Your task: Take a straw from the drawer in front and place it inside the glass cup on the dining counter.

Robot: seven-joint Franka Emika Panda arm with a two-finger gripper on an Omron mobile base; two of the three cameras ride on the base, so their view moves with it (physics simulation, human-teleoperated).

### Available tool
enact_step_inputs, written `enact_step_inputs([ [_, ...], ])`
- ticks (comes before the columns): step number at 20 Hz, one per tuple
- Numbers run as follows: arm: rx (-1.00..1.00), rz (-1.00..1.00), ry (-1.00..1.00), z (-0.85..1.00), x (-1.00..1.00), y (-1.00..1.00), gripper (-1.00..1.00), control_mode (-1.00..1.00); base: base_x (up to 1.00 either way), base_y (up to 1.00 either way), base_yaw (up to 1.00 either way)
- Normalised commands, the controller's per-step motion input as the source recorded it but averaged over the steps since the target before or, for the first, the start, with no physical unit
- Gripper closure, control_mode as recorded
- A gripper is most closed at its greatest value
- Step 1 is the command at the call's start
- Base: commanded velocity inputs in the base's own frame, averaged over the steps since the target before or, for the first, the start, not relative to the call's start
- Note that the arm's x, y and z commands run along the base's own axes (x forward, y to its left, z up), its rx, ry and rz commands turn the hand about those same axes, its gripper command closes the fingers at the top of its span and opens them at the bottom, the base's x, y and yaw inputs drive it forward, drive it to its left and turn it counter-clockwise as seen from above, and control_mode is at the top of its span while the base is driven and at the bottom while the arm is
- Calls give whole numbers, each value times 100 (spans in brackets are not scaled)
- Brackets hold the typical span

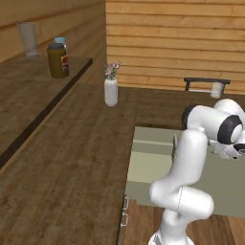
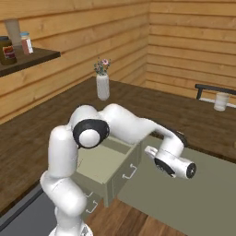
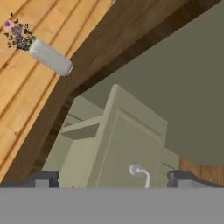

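Observation:
The sage-green drawer (image 1: 148,167) (image 2: 99,166) stands pulled out from under the dark wood dining counter (image 1: 72,158) (image 2: 184,120). In the hand view its front panel (image 3: 127,144) and small light handle (image 3: 140,171) lie just ahead of my gripper (image 3: 116,180). The gripper's fingertips (image 3: 43,178) are spread wide with nothing between them. From the right base view my hand (image 2: 162,159) hovers just right of the drawer front. The small whitish glass cup (image 1: 217,89) (image 2: 221,101) stands far back on the counter. The straw is hidden.
A white vase with flowers (image 1: 111,91) (image 2: 103,85) (image 3: 50,57) stands on the counter behind the drawer. A raised shelf at the left holds a brown jar (image 1: 58,60) (image 2: 8,50) and a tall grey glass (image 1: 27,39). A dark stool back (image 1: 206,81) sits beside the cup.

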Motion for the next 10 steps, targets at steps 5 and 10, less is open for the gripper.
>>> enact_step_inputs([
  [5, -19, 0, 37, 100, 4, 83, -100, -100, 0, 0, 0],
  [10, -6, 3, 48, 51, 37, 79, -100, -100, 0, 0, 0],
])
